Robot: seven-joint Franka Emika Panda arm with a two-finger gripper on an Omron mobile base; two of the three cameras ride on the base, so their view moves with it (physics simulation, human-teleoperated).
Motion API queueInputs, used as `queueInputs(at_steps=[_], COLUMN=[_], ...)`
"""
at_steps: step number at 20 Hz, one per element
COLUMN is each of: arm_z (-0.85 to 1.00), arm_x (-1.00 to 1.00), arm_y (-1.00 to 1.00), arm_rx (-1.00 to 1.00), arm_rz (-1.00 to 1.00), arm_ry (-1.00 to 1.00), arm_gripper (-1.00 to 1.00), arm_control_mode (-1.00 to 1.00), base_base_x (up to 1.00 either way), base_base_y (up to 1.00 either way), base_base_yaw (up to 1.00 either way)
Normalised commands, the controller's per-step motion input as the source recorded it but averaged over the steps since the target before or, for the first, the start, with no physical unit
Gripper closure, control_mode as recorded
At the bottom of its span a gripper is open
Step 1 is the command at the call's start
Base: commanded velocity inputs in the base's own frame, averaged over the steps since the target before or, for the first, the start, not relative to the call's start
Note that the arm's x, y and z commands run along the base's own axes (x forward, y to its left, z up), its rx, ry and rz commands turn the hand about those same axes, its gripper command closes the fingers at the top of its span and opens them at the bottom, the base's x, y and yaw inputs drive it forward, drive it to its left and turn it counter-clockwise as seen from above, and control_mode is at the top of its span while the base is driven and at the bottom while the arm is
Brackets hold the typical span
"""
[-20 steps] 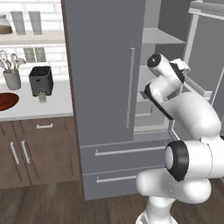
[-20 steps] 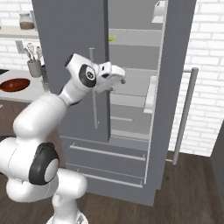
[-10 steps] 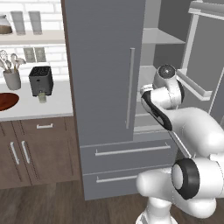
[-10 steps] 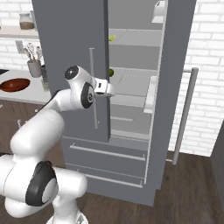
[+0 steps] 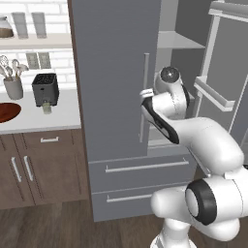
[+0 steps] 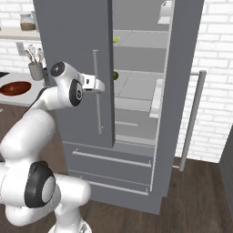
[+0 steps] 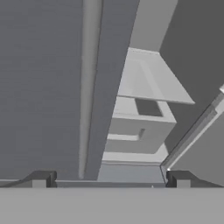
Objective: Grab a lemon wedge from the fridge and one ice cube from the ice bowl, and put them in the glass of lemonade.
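Right base view is giving you the clearest look at the fridge (image 6: 82,68): its right upper door is standing wide open, its left upper door is shut, and the end effector (image 6: 101,85) is sitting at the shut door's long silver handle (image 6: 97,91), close to the door's open edge. Inside, you are seeing pale shelves, and the lemon wedge (image 6: 115,75) is lying on a middle shelf as a small yellow-green piece just past the door edge; a round dark green thing is lying on the shelf below it.

Left base view is showing you the arm bending in front of the fridge (image 5: 116,72), with the hand up against the left door's handle (image 5: 144,97). To the left, the worktop (image 5: 29,118) is carrying the ice bowl (image 5: 7,112) at the picture's edge, a grey utensil cup (image 5: 13,87), a black toaster (image 5: 45,89) and the glass of lemonade (image 5: 46,107) just in front of the toaster. You cannot make out the ice cube at this size.

Hand view is looking along the end effector (image 7: 109,180) – its two dark tips are standing well apart, with nothing between them – at the grey door face, the blurred handle bar (image 7: 89,87) and the fridge shelves (image 7: 148,83) beyond the door edge.
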Motion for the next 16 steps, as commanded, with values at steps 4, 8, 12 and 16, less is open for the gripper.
queueInputs(at_steps=[4, 8, 12, 16], arm_z=[-0.02, -0.47, -0.53, -0.41], arm_x=[0.72, 0.98, 0.60, 0.39], arm_y=[0.44, 0.10, -0.30, -0.19], arm_rx=[0.03, 0.02, 0.10, 0.09], arm_rz=[0.05, 0.00, 0.00, 0.00], arm_ry=[0.01, 0.04, 0.00, 0.00], arm_gripper=[-1.00, -1.00, -1.00, -1.00], arm_control_mode=[-1.00, -1.00, -1.00, -1.00], base_base_x=[0.00, 0.00, 0.00, 0.00], base_base_y=[0.00, 0.00, 0.00, 0.00], base_base_yaw=[0.00, 0.00, 0.00, 0.00])
